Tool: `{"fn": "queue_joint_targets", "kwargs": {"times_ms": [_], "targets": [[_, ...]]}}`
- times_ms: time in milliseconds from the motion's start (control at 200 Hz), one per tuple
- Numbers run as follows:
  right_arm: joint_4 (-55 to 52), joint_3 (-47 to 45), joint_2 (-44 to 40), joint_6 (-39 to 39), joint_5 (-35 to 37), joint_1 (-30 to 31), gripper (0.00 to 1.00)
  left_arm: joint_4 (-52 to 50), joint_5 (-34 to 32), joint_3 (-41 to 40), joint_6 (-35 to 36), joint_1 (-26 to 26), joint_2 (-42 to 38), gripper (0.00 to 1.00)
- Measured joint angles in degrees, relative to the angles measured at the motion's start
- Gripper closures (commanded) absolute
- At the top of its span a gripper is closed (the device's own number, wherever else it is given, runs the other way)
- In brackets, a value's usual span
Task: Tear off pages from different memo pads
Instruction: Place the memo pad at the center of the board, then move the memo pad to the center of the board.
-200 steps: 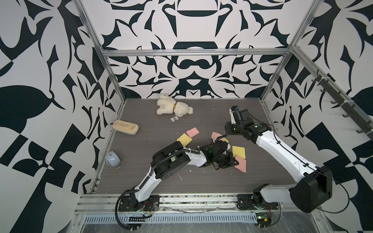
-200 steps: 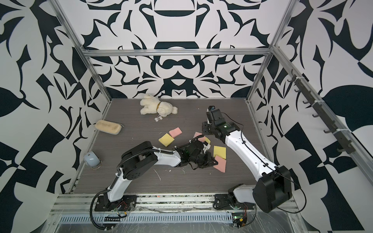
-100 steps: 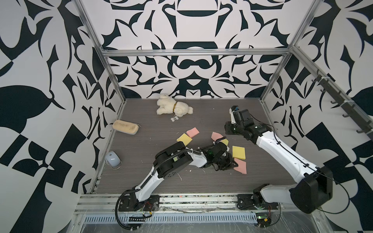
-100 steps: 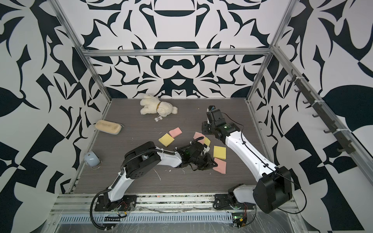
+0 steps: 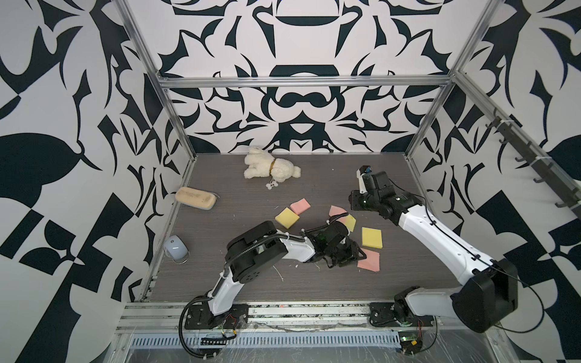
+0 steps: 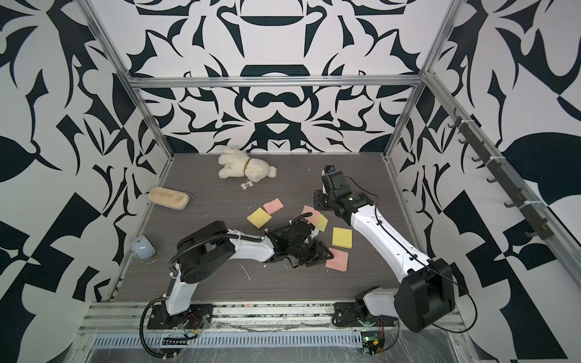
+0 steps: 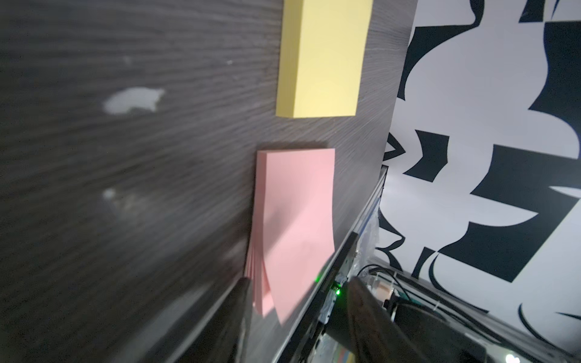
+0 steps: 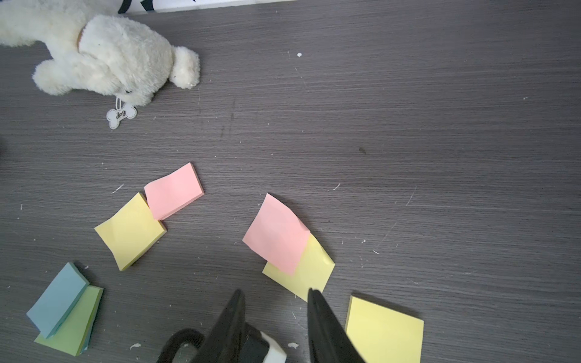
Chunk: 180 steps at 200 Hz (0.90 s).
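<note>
Grey wood-grain table (image 5: 314, 283), black-and-white patterned walls. Left gripper (image 7: 297, 279): jaws parted astride one edge of pink memo pad (image 7: 295, 204), whose top leaves curl up; nothing pinched. Right gripper (image 8: 276, 292): jaws apart, empty, above the table. Yellow memo pad (image 7: 323, 56) just beside the pink one. Loose pink page (image 8: 276, 234) overlaps yellow page (image 8: 311, 273).
</note>
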Motion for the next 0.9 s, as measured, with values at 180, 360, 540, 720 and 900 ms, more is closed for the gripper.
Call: {"fn": "queue_joint_targets", "kwargs": {"times_ms": [180, 360, 540, 720, 900], "targets": [[1.22, -1.03, 0.74, 0.42, -0.72, 0.0, 0.63, -3.61, -1.57, -3.04, 4.44, 0.92, -7.65, 0.37], [1.97, -1.99, 2.01, 1.84, -2.23, 0.94, 0.63, -12.85, -4.66, -7.23, 11.47, 3.63, -17.05, 0.36], [2.82, -2.84, 4.52, 3.8, -2.43, 6.8, 0.63, -24.3, -10.97, -12.92, 19.08, 10.49, -30.77, 0.35], [3.96, -3.32, 9.46, 6.4, -3.04, 12.44, 0.63, -30.88, -13.77, -19.19, 23.23, 23.54, -39.08, 0.33], [5.07, 1.05, 18.82, 8.24, -3.93, 14.62, 0.63, -34.23, -14.03, -19.76, 27.52, 33.7, -40.46, 0.33]]}}
